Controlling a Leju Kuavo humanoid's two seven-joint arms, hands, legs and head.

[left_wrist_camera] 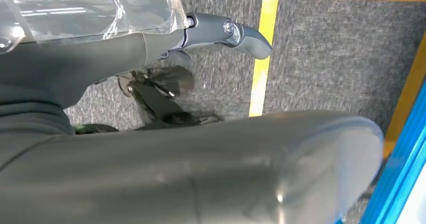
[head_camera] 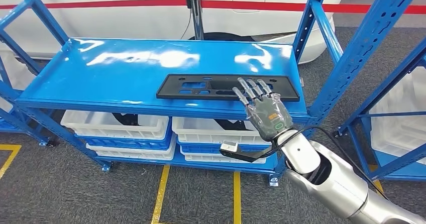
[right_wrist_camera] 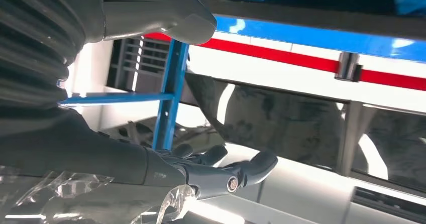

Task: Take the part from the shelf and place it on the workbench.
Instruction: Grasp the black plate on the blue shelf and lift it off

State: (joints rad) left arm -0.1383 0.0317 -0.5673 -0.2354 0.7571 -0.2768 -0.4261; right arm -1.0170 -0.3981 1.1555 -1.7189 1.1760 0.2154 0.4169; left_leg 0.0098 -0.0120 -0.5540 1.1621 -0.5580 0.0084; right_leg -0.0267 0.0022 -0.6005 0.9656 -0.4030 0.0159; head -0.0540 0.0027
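While the right arm reaches up from the lower right, the right robot hand (head_camera: pixel 264 109) lies flat, fingers apart and empty, over the black part's (head_camera: pixel 221 87) near right edge on the blue shelf (head_camera: pixel 100 78).

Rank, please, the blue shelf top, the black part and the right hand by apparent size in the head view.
1. Blue shelf top, largest.
2. Black part.
3. Right hand, smallest, though it is nearer the camera.
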